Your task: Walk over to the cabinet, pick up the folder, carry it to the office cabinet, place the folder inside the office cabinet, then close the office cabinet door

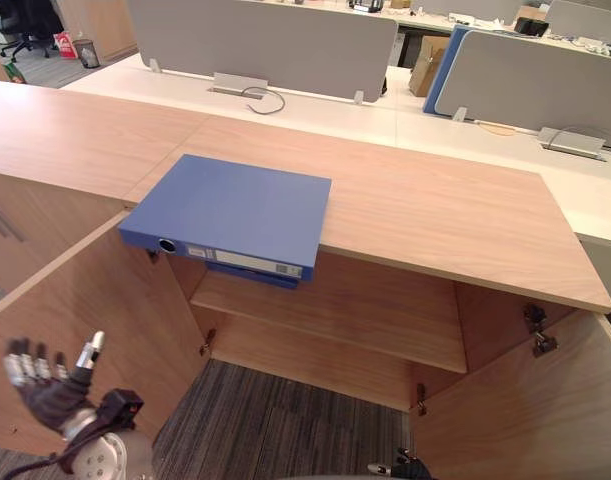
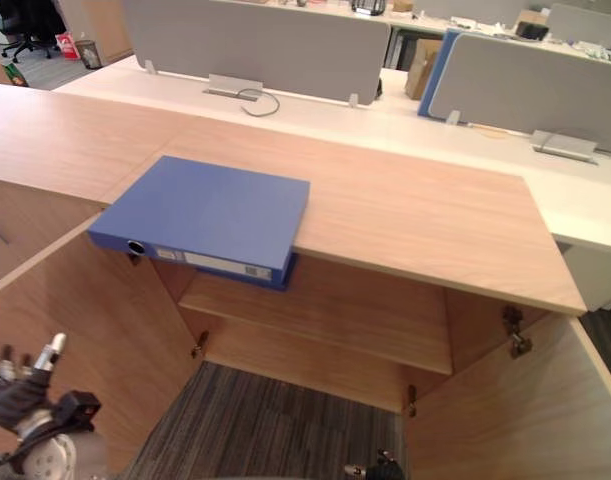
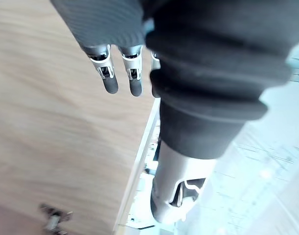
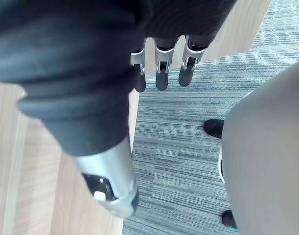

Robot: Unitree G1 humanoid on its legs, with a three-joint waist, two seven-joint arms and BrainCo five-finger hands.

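A blue folder (image 1: 235, 210) lies flat on the wooden cabinet top (image 1: 445, 215), its spine overhanging the front edge above the open compartment. Both cabinet doors stand open, the left door (image 1: 85, 310) and the right door (image 1: 525, 410), and a bare wooden shelf (image 1: 335, 310) shows inside. My left hand (image 1: 45, 385) is low at the lower left, in front of the left door and well below the folder, open with straight fingers (image 3: 110, 78). My right hand (image 4: 161, 73) hangs over the carpet, fingers straight and holding nothing; a little of it shows at the bottom edge (image 1: 400, 468).
Behind the cabinet run white desks with grey divider screens (image 1: 255, 45) and a cardboard box (image 1: 428, 62). Grey carpet (image 1: 285, 420) lies in front of the open compartment. A second cabinet top (image 1: 65, 130) adjoins on the left.
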